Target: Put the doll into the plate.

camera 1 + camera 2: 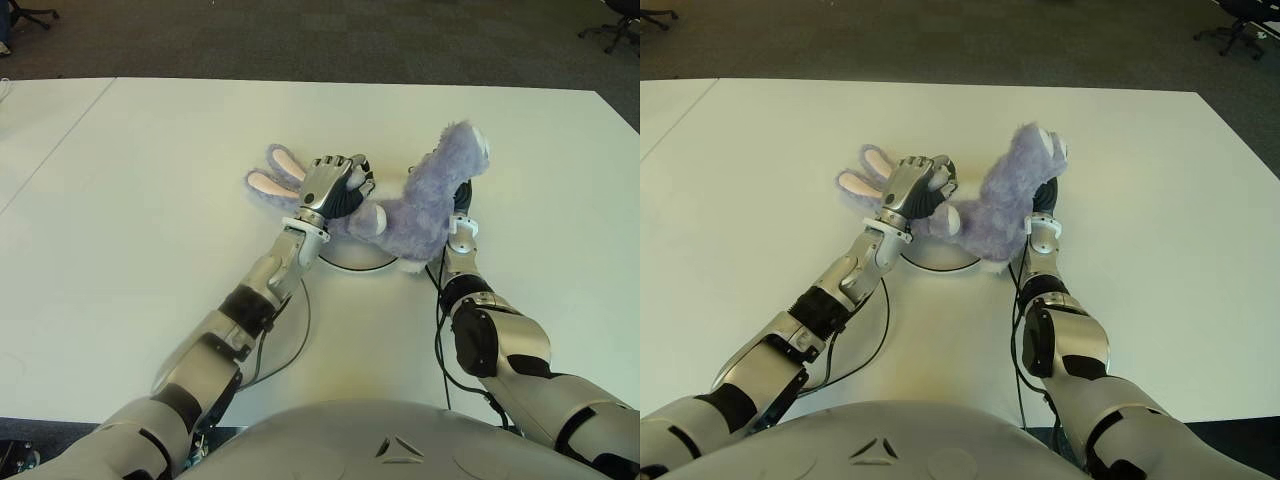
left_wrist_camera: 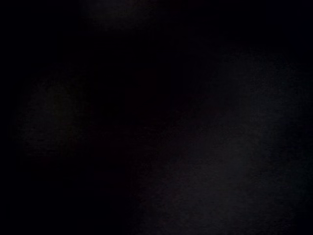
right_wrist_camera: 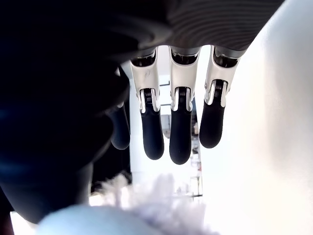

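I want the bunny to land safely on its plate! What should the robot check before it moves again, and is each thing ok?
1. Left hand has the bunny: ok, its fingers are curled over the bunny near the ears.
2. Right hand helps hold it: cannot tell; it shows behind the bunny's body, and its wrist view shows straight fingers with fur beside them.
3. Bunny is over the plate: ok, the body covers most of it and only the near rim shows.
4. Bunny lies fully on the plate: not ok, the ears reach past it over the table.
5. Left wrist view is useful: not ok, it is dark.
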